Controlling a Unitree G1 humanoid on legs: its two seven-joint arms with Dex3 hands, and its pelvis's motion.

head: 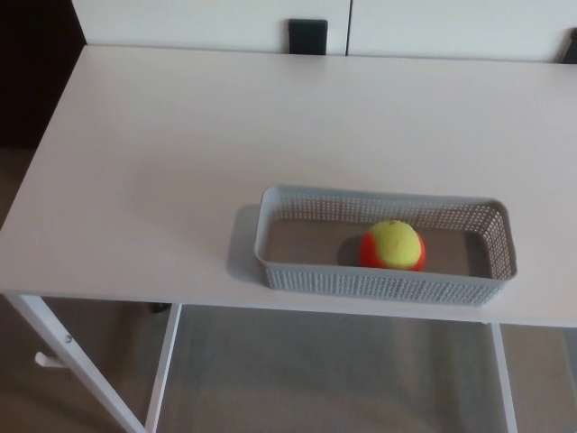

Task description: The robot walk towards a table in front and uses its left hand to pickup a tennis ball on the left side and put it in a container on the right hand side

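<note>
Tennis ball point(392, 244) is lying in grey perforated basket point(361, 284) on white table point(162, 153); hands unseen, grip untellable; you are best steering well clear.

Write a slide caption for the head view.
Yellow-and-orange tennis ball resting in a grey perforated basket near the front edge of a white table.

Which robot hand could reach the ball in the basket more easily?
Probably the right. The ball lies in the grey basket, which sits right of the middle of the table, at its near edge. Neither hand shows, so this rests on the basket's place alone.
</note>
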